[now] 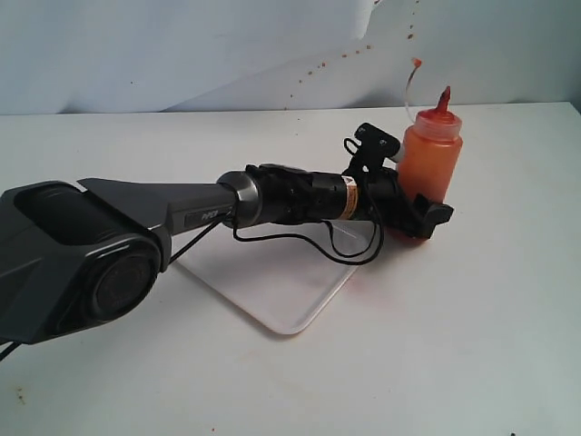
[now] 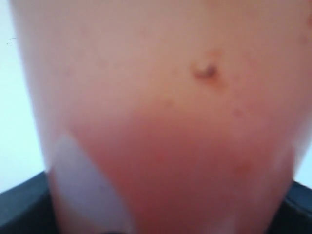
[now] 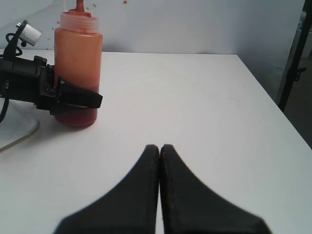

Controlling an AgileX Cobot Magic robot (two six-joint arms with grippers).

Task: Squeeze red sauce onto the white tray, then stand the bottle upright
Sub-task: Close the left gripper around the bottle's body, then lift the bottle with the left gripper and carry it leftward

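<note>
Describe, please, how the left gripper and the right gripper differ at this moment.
The left gripper is clamped around the upright bottle's lower half; the right gripper holds nothing. The left gripper's jaws stand wide, spread by the bottle; the right gripper's jaws are pressed together. The left gripper reaches across the tray; the right gripper sits apart from the bottle, over bare table. Both are black.
</note>
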